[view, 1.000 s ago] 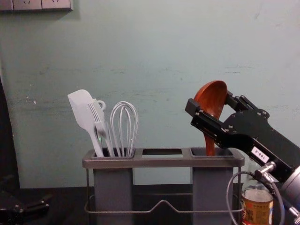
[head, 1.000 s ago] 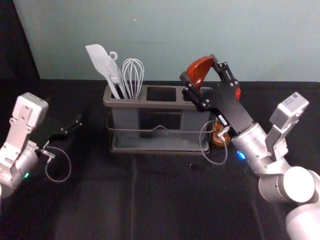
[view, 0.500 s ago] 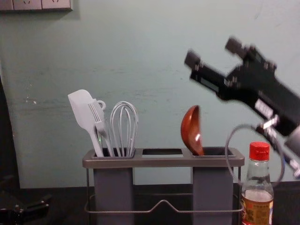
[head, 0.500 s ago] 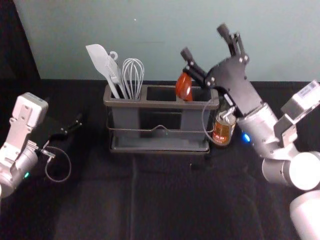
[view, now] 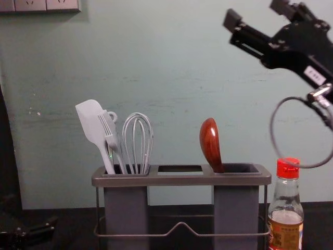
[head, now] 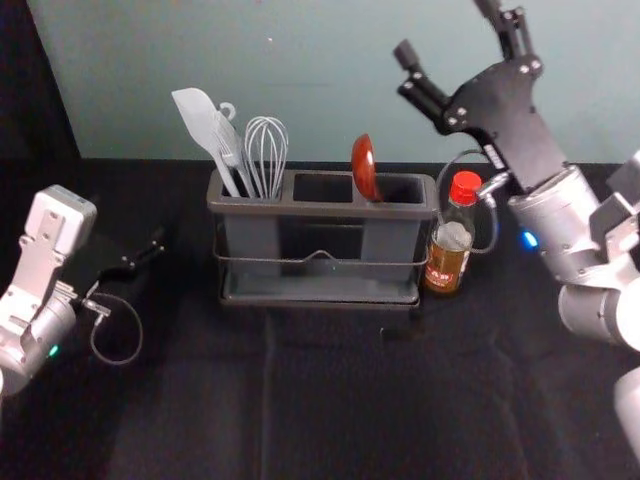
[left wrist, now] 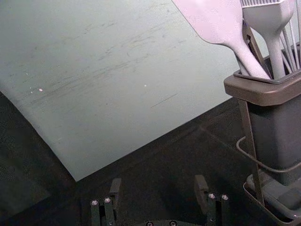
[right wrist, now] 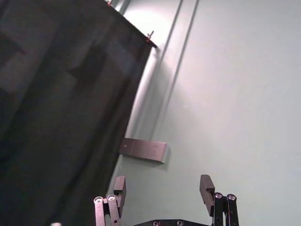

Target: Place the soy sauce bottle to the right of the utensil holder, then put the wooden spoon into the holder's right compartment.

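Red-brown, round-bowled wooden spoon (head: 366,168): near-upright, leaning left
Black two-fingered right gripper (head: 447,30): open, nearer, up-right of spoon
Black left gripper (left wrist: 158,186): open, idle at left

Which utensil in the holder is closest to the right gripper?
The wooden spoon: reddish-brown, alone in the right compartment of the holder. The pale spatula, fork and whisk stand in the left compartment, farther from the right gripper.

Free gap over holder (head: 320,209) for my jaws between whisk (head: 267,150) and spoon (head: 364,168); bottle (head: 444,262) blocks just beside its right end.
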Available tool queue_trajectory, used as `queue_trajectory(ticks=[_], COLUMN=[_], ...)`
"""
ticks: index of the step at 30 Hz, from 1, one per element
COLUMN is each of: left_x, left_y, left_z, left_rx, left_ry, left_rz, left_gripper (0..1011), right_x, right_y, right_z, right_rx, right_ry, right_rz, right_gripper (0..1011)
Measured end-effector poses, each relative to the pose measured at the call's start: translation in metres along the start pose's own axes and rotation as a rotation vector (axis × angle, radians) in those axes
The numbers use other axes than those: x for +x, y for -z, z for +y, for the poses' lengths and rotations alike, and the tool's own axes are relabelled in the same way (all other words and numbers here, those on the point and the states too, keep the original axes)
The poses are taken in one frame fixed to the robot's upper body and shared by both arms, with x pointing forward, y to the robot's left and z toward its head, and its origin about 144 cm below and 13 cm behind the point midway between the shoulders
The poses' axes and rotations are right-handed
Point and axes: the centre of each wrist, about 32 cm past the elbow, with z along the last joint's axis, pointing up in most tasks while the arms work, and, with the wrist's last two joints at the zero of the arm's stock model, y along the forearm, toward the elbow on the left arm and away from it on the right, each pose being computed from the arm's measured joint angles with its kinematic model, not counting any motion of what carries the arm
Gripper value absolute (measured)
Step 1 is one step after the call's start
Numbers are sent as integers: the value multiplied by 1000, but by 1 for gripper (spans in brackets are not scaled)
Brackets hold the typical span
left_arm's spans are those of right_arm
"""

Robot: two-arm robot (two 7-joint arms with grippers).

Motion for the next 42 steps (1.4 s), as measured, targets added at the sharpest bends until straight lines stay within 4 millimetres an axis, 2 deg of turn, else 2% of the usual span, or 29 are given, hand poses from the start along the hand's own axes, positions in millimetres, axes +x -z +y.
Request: queue_trajectory(ticks=[7,13,17,22,30,36,42], left_x=[0,0,0,0,0,0,0], left_y=[0,0,0,0,0,0,0], left_z=[0,0,0,0,0,0,0], left_rx=[0,0,0,0,0,0,0], left_ry=[0,0,0,0,0,0,0], left_rz=[0,0,0,0,0,0,0], left_gripper=[1000,1000,1000,1000,1000,1000,1000], right_x=[23,48,57,59,49,43,44], right_y=[-4,-7,-6,0,10,10,6], right_z=[-12,-32,-46,-66,-99,-106,-100], right_rx=[-20,-62,-88,-155,-439,-634,-775], right_ry=[54,108,145,192,309,366,364], right_rz=[-43,-78,-79,-76,-38,39,87], right_gripper=[1002,1002,1002,1002,1002,1002,1002])
